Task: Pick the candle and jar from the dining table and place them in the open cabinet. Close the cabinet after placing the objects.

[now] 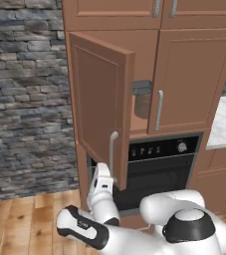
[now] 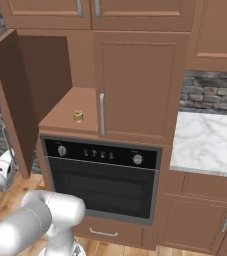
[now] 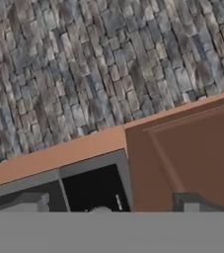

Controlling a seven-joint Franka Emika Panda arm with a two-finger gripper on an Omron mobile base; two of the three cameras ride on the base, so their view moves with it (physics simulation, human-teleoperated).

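The jar [image 1: 142, 98] stands inside the cabinet [image 1: 189, 79], on the shelf behind the edge of the shut right door, and the candle [image 2: 78, 116] sits near the shelf's front, left of that door's handle. Both are stowed, so only the closing looks left to do. The left door [image 1: 98, 104] hangs wide open, swung out toward the stone wall [image 1: 22, 89]. The gripper [image 1: 102, 179] is low, just beside the bottom of that door's handle [image 1: 112, 154], above the oven [image 2: 102, 180]; I judge it is placed there to push the door shut. Its fingers are spread fully and hold nothing. Whether it touches the door I cannot tell from these angles.
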